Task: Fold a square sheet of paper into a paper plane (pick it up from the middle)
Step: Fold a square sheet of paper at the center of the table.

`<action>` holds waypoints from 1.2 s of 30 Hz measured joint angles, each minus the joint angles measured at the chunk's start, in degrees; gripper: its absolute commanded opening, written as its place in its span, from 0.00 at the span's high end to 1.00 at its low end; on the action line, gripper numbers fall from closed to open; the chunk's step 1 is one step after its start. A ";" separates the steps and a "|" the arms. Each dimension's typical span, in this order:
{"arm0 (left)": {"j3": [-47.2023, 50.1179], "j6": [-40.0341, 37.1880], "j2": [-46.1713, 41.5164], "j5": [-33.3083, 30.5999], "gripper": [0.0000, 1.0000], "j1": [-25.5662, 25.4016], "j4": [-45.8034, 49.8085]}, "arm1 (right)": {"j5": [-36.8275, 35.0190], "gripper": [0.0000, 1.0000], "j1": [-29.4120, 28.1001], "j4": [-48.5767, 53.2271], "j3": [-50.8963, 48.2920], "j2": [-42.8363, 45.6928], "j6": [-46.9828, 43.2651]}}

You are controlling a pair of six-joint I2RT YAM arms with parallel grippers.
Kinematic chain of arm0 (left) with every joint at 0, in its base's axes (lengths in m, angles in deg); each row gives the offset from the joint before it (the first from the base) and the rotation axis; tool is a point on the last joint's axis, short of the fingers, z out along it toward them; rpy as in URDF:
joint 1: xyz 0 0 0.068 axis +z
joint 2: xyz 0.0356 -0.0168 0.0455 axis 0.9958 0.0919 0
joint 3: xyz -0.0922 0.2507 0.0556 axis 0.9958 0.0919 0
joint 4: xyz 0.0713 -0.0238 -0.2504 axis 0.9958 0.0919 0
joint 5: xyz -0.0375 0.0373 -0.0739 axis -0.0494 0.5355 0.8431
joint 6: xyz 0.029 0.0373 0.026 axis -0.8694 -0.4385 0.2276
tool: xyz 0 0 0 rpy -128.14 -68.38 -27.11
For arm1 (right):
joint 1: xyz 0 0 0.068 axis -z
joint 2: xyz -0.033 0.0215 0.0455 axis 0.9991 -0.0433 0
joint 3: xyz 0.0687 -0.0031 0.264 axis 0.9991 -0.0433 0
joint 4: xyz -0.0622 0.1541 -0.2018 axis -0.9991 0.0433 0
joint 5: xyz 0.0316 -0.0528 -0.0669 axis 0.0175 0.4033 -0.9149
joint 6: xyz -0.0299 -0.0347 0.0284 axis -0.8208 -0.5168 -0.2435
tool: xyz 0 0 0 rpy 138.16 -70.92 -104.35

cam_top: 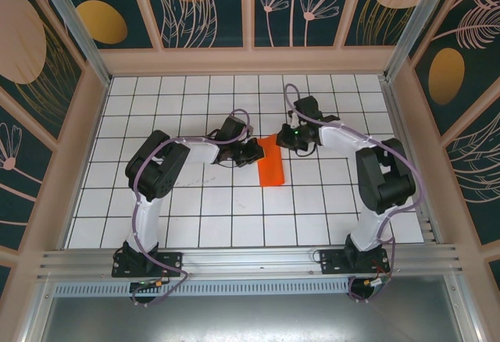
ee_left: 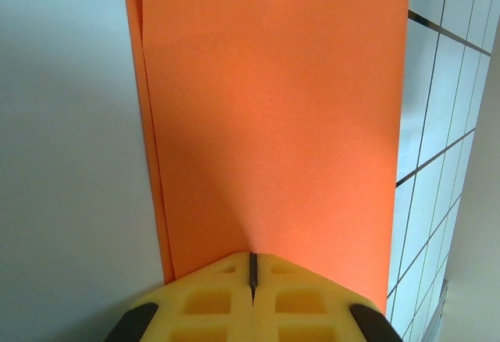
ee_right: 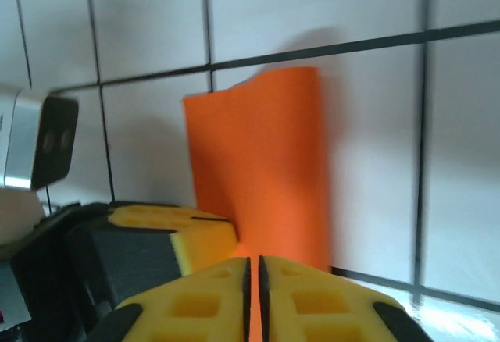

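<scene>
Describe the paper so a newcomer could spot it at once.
Look at the white gridded table, near its middle, where the two arms' tips meet. Between the left gripper and the right gripper, the left one pinching it, lies the paper, doubled over into a narrow strip. It is the one bright orange thing on the white tiles.

The square sheet of paper (cam_top: 271, 162) is plain orange-red and folded in half into a narrow two-layer rectangle, its edges slightly offset. It is near the centre of the table (cam_top: 195, 225), with its long axis running far-to-near.
</scene>
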 measured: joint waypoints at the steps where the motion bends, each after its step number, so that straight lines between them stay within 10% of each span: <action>1: 0.04 0.02 0.00 0.00 1.00 0.00 -0.04 | 0.39 0.98 -0.52 -0.22 0.57 -1.14 0.22; 20: 0.26 0.46 -0.02 -0.04 1.00 0.00 -0.42 | 3.15 1.00 -1.18 0.44 3.32 -10.58 -2.01; 36: 0.90 2.45 -0.07 -0.74 1.00 -0.07 -1.11 | 7.56 1.00 8.87 -3.34 -5.16 -5.55 -8.94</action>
